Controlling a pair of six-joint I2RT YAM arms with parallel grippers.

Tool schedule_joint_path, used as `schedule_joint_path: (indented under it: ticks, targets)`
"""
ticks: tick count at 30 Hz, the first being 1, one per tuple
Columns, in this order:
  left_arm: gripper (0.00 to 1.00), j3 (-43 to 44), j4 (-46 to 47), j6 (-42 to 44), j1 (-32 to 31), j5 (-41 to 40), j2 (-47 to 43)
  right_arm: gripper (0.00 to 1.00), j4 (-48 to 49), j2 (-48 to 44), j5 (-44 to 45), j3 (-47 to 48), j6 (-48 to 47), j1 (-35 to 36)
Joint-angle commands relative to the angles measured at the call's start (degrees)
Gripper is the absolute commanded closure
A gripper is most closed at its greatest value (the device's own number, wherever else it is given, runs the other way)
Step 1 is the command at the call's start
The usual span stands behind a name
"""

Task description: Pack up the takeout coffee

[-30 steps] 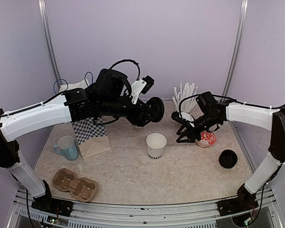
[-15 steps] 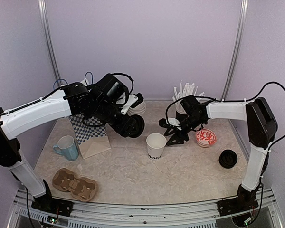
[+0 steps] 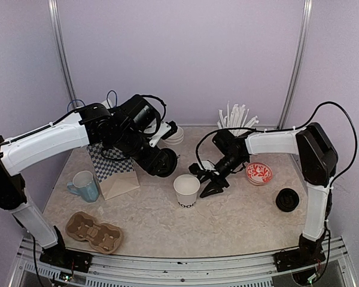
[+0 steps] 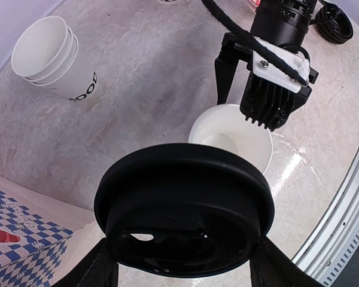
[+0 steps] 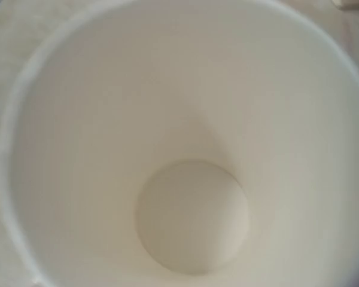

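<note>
A white paper cup (image 3: 186, 190) printed with black letters stands open-topped mid-table; it also shows below the lid (image 4: 230, 140), and its empty inside fills the right wrist view (image 5: 191, 149). My left gripper (image 3: 163, 162) (image 4: 182, 260) is shut on a round black lid (image 3: 161, 160) (image 4: 182, 203), held just left of and above the cup. My right gripper (image 3: 202, 181) (image 4: 245, 104) sits close against the cup's right side with its fingers spread. Those fingers are hidden in the right wrist view.
A stack of white cups (image 3: 175, 134) (image 4: 45, 57) stands at the back. A checkered bag (image 3: 113, 167), blue mug (image 3: 85, 185) and cardboard carrier (image 3: 96, 232) sit left. A cup of straws (image 3: 233, 122), red dish (image 3: 260, 173) and second black lid (image 3: 287, 199) are right.
My right gripper swung left to the cup with its fingers spreading wider, and the cup slid left and nearer. My left gripper came down with the lid toward the cup.
</note>
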Motion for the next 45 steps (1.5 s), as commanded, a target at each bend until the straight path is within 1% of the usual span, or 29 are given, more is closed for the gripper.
schedule_joint_path:
  ticks: [1,5,10,13,17,22,27,45]
  targets:
    - [0.32,-0.8,-1.2,0.8,0.4,0.3,-1.2,0.41,-3.8,0.9,-4.6,0.4,-1.2,1.5]
    - [0.32,-1.5,-1.6,1.3,0.0,3.2,-1.1,0.41,-6.2,0.2,-7.0,-0.4,-1.2,2.9]
    - [0.32,-2.7,-1.8,1.7,-1.6,5.8,-0.9,0.41,-4.8,-1.4,-10.0,-2.8,1.6,4.3]
    - [0.32,-3.0,-2.1,2.0,-2.3,6.5,-0.3,0.42,-6.3,-1.5,-9.5,-1.8,3.0,4.1]
    - [0.32,-2.5,-2.9,2.2,-3.4,7.0,1.1,0.43,-7.4,-4.4,-9.5,-3.9,4.1,1.5]
    - [0.32,-0.6,-4.0,2.1,-3.7,6.8,3.7,0.43,-2.6,-10.5,-8.1,-8.9,9.9,-1.5]
    - [0.32,1.0,-4.3,1.8,-3.7,7.7,5.8,0.43,0.1,-14.9,-8.0,-12.4,11.8,-2.6]
    - [0.32,4.7,-4.5,1.7,-3.9,7.6,11.3,0.45,-0.5,-14.7,-8.7,-12.8,11.3,-3.5]
